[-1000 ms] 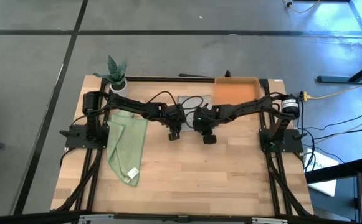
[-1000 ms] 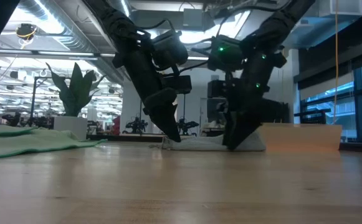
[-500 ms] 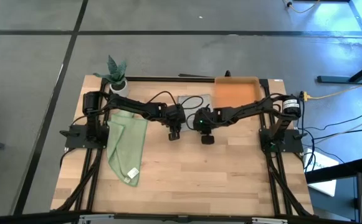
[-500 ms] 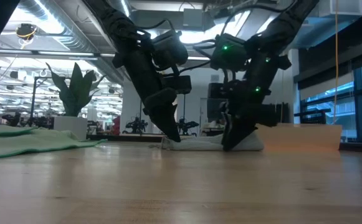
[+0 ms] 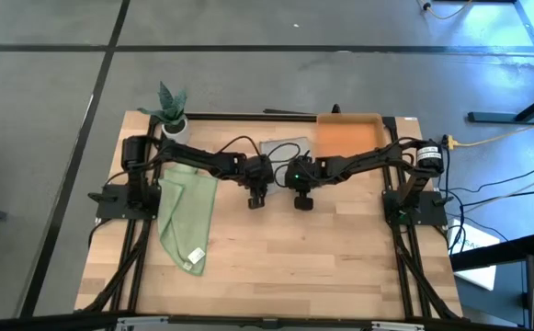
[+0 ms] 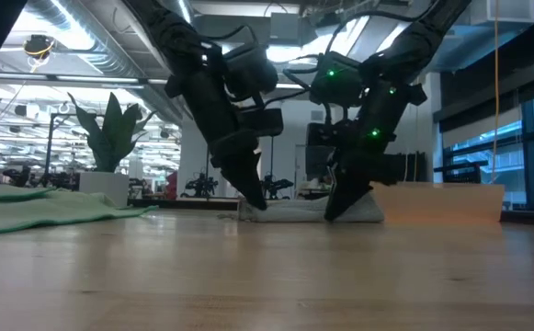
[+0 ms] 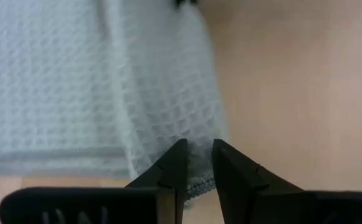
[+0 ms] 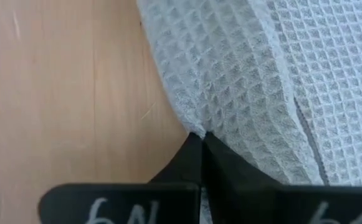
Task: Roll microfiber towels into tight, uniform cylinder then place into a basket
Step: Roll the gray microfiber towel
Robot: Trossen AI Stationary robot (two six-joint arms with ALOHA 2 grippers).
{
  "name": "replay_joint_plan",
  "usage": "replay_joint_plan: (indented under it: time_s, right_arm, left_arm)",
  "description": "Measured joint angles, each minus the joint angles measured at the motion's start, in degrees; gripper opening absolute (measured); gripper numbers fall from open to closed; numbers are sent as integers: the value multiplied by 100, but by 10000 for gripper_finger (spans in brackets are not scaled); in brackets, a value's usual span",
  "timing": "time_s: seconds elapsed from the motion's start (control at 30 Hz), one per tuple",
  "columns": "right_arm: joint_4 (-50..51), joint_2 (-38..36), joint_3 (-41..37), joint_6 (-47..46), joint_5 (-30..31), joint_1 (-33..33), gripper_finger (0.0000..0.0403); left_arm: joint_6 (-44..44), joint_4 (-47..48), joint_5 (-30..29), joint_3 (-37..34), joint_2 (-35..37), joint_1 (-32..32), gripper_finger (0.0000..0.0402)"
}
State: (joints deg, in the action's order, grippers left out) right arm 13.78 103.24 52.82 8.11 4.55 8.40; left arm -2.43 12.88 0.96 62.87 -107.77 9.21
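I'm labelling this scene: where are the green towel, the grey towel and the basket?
green towel [image 5: 186, 216]: high view, middle of the cloth.
grey towel [image 8: 230, 68]: right wrist view, waffle-weave surface.
basket [image 5: 345, 134]: high view, bare orange floor.

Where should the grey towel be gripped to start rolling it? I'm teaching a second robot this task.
Grip the grey towel along its near hem, at the two corners, coming down from above on the side facing the open table. It lies flat and thin, so only an edge gives purchase. The left gripper and the right gripper both pinch that hem now.
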Motion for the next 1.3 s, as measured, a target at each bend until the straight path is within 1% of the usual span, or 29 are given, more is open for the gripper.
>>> replay_joint_plan:
  time_s: [0.2, 0.33, 0.57, 0.67, 0.8, 0.9, 1.03, 1.3]
  right_arm:
    - [4, 1, -2, -62, -34, 0, 3]
    - [7, 4, -2, -187, -103, -7, 2]
    - [11, 7, -1, -198, -201, -9, 2]
    - [229, 14, 125, -259, -656, 23, 1]
    - [688, 39, 393, -423, -1264, 34, 1]
    - [1025, 50, 603, -555, -1882, 73, 1]
    - [1273, 48, 746, -955, -2582, 159, 1]
    - [1370, 37, 776, -1909, -3906, 474, 0]
  left_arm:
    - [-470, 7, -6, 8, 8, -348, 66]
    - [-523, 8, -408, 8, 15, -515, 66]
    - [-626, 19, -814, 6, 94, -675, 66]
    - [-626, 59, -931, 6, 254, -710, 66]
    - [-564, 149, -948, 5, 440, -694, 66]
    - [-551, 271, -952, 4, 539, -659, 66]
    - [-519, 471, -954, 4, 563, -670, 66]
    - [-516, 488, -943, 2, 585, -913, 66]
